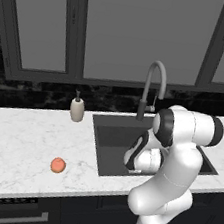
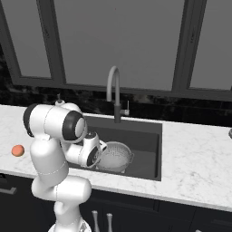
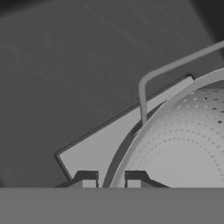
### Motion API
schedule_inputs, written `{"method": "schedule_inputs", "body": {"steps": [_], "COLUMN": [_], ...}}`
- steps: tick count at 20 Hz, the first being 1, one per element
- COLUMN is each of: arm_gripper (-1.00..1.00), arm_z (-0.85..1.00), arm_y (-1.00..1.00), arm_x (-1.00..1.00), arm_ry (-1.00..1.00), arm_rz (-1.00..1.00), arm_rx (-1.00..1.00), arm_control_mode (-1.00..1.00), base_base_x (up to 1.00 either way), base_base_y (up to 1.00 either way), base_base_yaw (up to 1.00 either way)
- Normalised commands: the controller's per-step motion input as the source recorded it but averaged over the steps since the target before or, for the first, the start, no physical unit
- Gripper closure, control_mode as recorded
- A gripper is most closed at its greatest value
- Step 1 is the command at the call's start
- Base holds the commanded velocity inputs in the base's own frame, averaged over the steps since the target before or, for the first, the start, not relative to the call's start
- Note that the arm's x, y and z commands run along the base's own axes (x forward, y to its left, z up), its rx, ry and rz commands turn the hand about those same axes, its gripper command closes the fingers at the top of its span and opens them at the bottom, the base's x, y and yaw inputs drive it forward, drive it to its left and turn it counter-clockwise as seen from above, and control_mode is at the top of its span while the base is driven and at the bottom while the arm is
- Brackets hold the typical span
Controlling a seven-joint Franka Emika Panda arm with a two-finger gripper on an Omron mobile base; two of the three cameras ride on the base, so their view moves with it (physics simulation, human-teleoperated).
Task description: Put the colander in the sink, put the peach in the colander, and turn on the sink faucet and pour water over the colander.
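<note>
no readable text, no labels, brands, numbers or signs anywhere

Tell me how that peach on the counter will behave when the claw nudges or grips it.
The peach looks like a small smooth ball lying free on the flat marble counter, so a nudge would probably send it rolling. Its round sides may slip between narrow fingers; a centred grip seems safest. It is likely light.

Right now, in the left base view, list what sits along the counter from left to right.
Peach → soap dispenser → sink, with the faucet at its back edge. The arm then covers the right part of the basin.
</note>
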Motion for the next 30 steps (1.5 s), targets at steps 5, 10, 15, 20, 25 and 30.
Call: {"method": "schedule_inputs", "body": {"steps": [5,10,15,20,25,30], "arm_gripper": [-1.0,-1.0,-1.0,-1.0,-1.0,-1.0], "arm_z": [0.0,0.0,0.25,0.62,0.77,0.77], "arm_y": [0.09,0.02,0.0,0.0,0.0,0.1], "arm_x": [0.0,0.0,0.0,0.0,-0.05,-0.21], "arm_ry": [0.0,0.0,0.01,0.01,0.02,0.06], "arm_rz": [0.0,0.0,0.0,-0.06,-0.07,-0.13], "arm_rx": [0.0,0.0,0.0,0.0,0.0,0.0], "arm_control_mode": [-1.0,-1.0,-1.0,-1.0,-1.0,-1.0], "base_base_x": [0.0,0.0,0.0,0.0,0.0,0.0], "base_base_y": [0.0,0.0,0.0,0.0,0.0,0.0], "base_base_yaw": [0.0,0.0,0.0,0.0,0.0,0.0]}}
